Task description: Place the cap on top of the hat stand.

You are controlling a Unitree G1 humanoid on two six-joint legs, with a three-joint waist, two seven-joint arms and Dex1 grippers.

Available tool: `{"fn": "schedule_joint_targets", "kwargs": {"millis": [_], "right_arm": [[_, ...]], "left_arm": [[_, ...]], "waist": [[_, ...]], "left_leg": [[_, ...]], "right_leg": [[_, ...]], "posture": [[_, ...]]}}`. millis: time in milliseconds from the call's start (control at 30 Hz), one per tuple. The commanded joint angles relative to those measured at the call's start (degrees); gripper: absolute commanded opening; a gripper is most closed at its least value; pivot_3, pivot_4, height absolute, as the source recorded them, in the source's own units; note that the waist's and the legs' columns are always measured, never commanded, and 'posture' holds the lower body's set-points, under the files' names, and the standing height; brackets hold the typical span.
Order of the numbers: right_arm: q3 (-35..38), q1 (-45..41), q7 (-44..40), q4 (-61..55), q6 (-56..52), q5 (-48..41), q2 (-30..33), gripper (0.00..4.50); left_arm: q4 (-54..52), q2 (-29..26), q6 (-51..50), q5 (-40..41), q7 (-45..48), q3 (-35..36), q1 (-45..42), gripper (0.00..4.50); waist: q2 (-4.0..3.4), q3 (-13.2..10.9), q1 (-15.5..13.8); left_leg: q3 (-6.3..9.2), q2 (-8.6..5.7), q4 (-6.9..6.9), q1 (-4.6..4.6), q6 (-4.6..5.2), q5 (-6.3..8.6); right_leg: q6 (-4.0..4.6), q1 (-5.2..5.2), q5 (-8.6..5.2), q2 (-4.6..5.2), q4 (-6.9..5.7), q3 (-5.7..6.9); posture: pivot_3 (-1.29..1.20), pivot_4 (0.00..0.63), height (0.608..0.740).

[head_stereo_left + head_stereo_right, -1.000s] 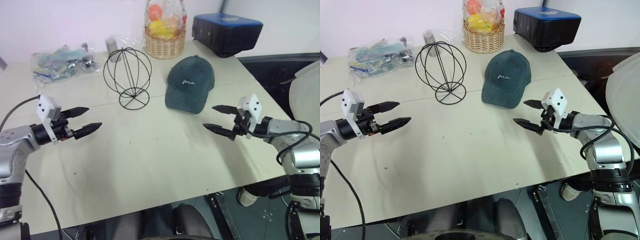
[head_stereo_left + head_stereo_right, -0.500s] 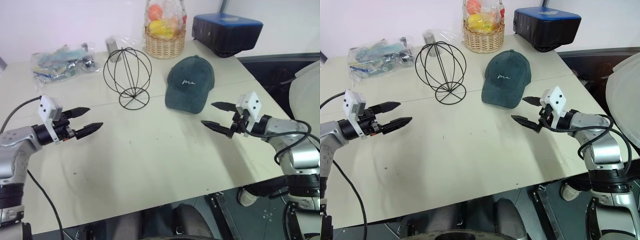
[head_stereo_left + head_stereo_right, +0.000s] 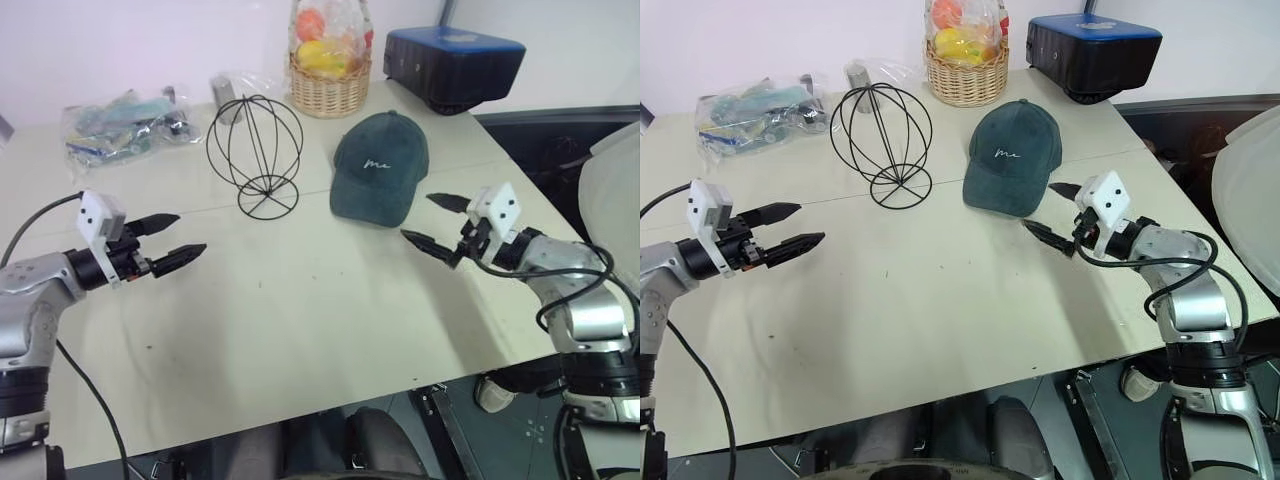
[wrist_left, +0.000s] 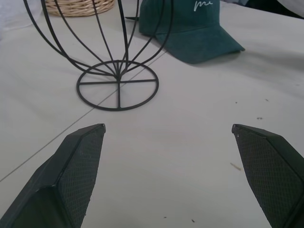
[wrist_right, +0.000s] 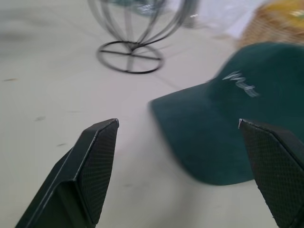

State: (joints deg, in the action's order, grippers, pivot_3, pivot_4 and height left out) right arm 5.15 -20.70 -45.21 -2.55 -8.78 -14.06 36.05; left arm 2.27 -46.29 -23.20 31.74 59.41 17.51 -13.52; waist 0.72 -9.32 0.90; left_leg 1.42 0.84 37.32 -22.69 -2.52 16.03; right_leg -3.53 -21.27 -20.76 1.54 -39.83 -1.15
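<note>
The dark teal cap (image 3: 381,167) lies on the white table, brim toward me, white script on its front. To its left stands the black wire hat stand (image 3: 256,153) on its ring base. My right gripper (image 3: 432,222) hovers open just off the brim's right front corner, pointing left at the cap (image 5: 228,114). My left gripper (image 3: 168,238) hangs open over the table's left side, aimed toward the hat stand (image 4: 118,71), with nothing between its fingers.
A wicker basket (image 3: 330,85) of bagged fruit stands at the back, beside a dark blue box (image 3: 455,65) at the back right. A plastic bag (image 3: 120,125) of items lies at the back left. The table (image 3: 300,320) edge runs close behind my right arm.
My right gripper has turned and edged toward the cap's brim. The left gripper has not moved.
</note>
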Motion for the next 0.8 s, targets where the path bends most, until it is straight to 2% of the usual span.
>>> {"fn": "schedule_joint_targets", "kwargs": {"millis": [33, 467, 800], "right_arm": [[-0.6, 0.4, 3.8, -1.7, 4.4, 3.6, -1.3, 4.13], [-8.6, 3.5, 19.1, -7.2, 4.1, 18.5, -9.6, 4.13], [-14.5, 2.4, 27.0, -4.0, 4.7, 31.9, -10.3, 4.13]], "left_arm": [[-1.9, 0.1, 0.4, 0.5, -0.6, 1.3, 0.3, 4.47], [-2.6, 1.5, 0.8, 0.7, -2.4, 1.5, 0.1, 4.47], [-3.2, 1.5, 0.8, 1.0, -2.6, 1.7, 0.0, 4.47]], "waist": [[0.00, 0.0, 0.0], [0.00, 0.0, 0.0], [0.00, 0.0, 0.1]], "left_leg": [[0.00, 0.00, 0.00, 0.00, 0.00, 0.00], [-0.01, 0.00, 0.00, 0.00, -0.01, -0.01], [-0.01, -0.01, 0.00, 0.00, -0.01, -0.01]], "right_leg": [[0.00, 0.00, 0.00, 0.00, 0.00, 0.00], [0.00, -0.03, 0.00, 0.00, -0.05, -0.01], [0.00, -0.04, 0.00, -0.01, -0.06, -0.01]], "posture": [[0.00, 0.150, 0.740], [0.00, 0.150, 0.740], [0.00, 0.150, 0.740]]}}
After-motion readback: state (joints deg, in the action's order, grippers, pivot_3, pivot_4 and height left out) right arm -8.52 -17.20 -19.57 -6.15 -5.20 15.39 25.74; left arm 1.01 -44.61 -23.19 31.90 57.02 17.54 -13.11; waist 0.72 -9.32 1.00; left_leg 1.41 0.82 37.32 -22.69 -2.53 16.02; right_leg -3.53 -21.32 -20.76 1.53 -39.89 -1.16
